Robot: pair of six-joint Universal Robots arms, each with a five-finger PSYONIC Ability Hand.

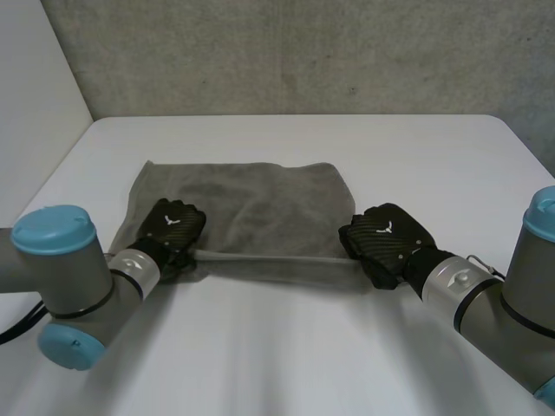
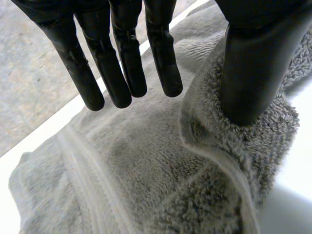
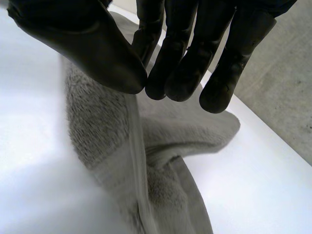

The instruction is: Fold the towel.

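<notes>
Grey terry cloth is what you are working with: the towel [image 1: 251, 204] is lying spread on the white tabletop [image 1: 303, 347], reaching away from both palms, and its hem [image 1: 269, 256] is running taut and slightly raised from one robot hand to the other. The right robot hand [image 1: 386, 238] is pinching that hem at its corner, with the thumb [image 3: 97, 53] closing against the fingertips [image 3: 180, 63] and the cloth hanging down from them. The left robot hand [image 1: 173, 225] is not closing on anything: its fingers [image 2: 122, 73] are hovering straight over the pile, apart from the thumb [image 2: 253, 73], whose tip is sinking into a bunched-up corner. You are likely dealing with something light, soft and limp that is going to sag and crease wherever it is unsupported, though the nap should be gripping well. Take it by the two corners at the hands, on the firmer stitched hem.
</notes>
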